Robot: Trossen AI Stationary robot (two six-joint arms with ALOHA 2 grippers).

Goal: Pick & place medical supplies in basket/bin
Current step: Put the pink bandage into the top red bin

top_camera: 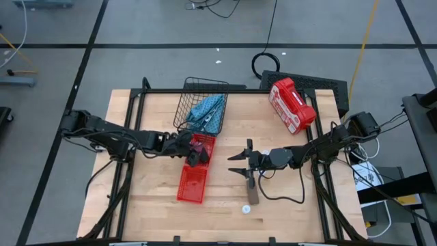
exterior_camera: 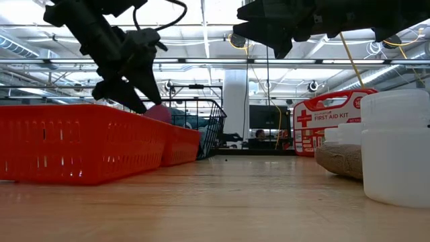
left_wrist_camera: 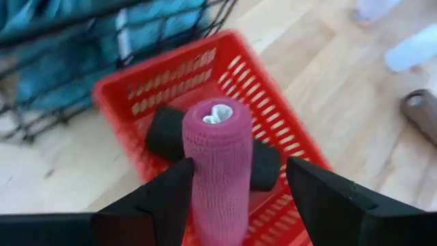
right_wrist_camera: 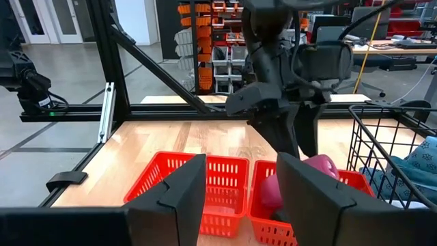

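A pink bandage roll (left_wrist_camera: 218, 171) stands on end in the far red bin (left_wrist_camera: 164, 75), in front of a black roll (left_wrist_camera: 167, 133) that lies in the same bin. My left gripper (top_camera: 194, 152) is over that bin, slanting down. It is open, with one finger on each side of the pink roll. The black wire basket (top_camera: 203, 113) beyond holds the light-blue pouch (top_camera: 208, 109). My right gripper (top_camera: 237, 164) hangs open, level and empty, right of the bins. A brown roll (top_camera: 252, 191) and a white vial (top_camera: 246, 209) lie on the table. My left gripper touches the pink roll's side (left_wrist_camera: 199, 179) with the inner face of one finger (left_wrist_camera: 164, 198). The other finger (left_wrist_camera: 328, 198) stands clear of the roll, with a gap showing. The fingers come slanting down from the table's left. The roll's white-cored end (left_wrist_camera: 217, 113) points up; its lower end is hidden.
A second red bin (top_camera: 192, 183) lies end to end with the first, toward the near edge. The red and white first-aid case (top_camera: 291, 104) sits at the far right. Bare wood lies between the bins and my right gripper and along the near edge.
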